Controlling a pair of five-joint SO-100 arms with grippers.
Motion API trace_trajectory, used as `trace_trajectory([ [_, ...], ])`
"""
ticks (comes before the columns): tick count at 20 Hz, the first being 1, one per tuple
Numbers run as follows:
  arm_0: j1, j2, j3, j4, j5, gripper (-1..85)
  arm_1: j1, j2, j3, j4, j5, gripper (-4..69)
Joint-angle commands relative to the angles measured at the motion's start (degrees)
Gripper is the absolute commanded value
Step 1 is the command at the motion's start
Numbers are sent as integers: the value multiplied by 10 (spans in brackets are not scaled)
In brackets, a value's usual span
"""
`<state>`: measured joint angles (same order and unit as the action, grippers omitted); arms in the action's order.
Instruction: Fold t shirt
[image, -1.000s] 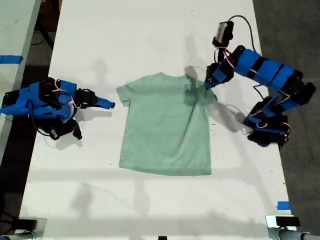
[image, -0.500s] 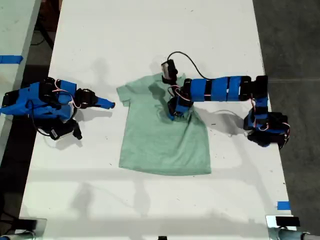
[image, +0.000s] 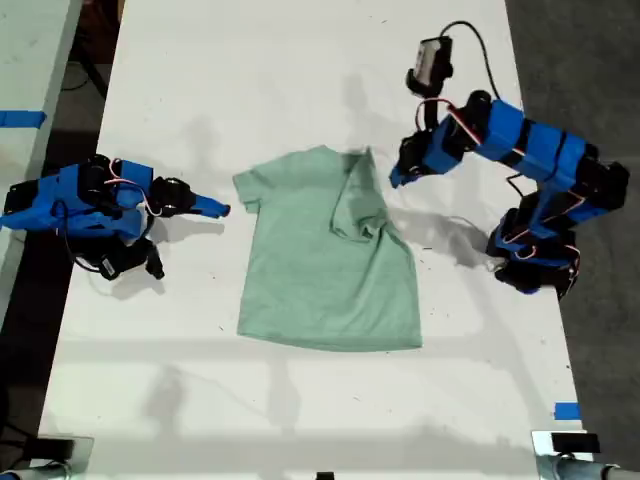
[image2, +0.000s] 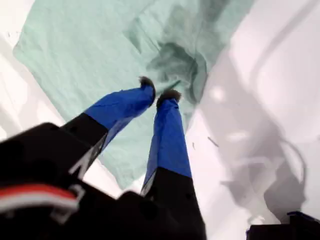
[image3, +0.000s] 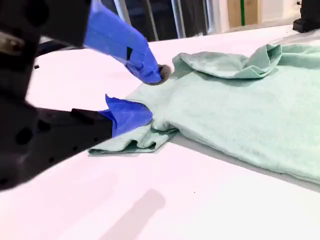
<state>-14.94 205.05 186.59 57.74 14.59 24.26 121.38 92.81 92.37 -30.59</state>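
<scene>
The pale mint-green t shirt (image: 320, 270) lies flat on the white table (image: 300, 70), neck toward the far edge. Its sleeve on the exterior view's right is folded in over the chest as a rumpled flap (image: 358, 205) (image2: 175, 62). My first gripper (image: 393, 178) (image2: 159, 92) hangs above that side of the t shirt (image2: 75, 50), narrowly open and holding nothing. My second gripper (image: 218, 209) (image3: 147, 95) lies low on the table at the exterior view's left. It is open, with its tips at the other sleeve's edge (image3: 132, 142).
The first arm's base (image: 535, 260) stands near the table's edge at the exterior view's right, with dark floor beyond. A blue tape mark (image: 566, 411) sits near the front corner on that side. A second table (image: 25, 60) with blue tape adjoins at the exterior view's left.
My first arm swept the sleeve in over the shirt's middle, let it go, then drew back and rose toward the exterior view's right. The sleeve stays folded in. The second arm has not moved.
</scene>
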Motion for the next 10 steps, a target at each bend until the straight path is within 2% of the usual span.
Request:
trace_trajectory([
  [1, 4, 4, 22, 1, 4, 92, -10, 257, 296, -96, 44, 14],
  [3, 4, 4, 22, 1, 4, 92, -25, 425, 545, -187, 63, 14],
  [5, 4, 4, 22, 1, 4, 92, -57, 639, 763, -248, 35, 14],
  [6, 4, 4, 22, 1, 4, 92, -66, 771, 857, -219, 41, 14],
  [7, 4, 3, 22, 1, 4, 92, -79, 796, 839, -165, 34, 14],
  [10, 5, 4, 22, 1, 11, 94, -53, 795, 853, -182, 19, 14],
])
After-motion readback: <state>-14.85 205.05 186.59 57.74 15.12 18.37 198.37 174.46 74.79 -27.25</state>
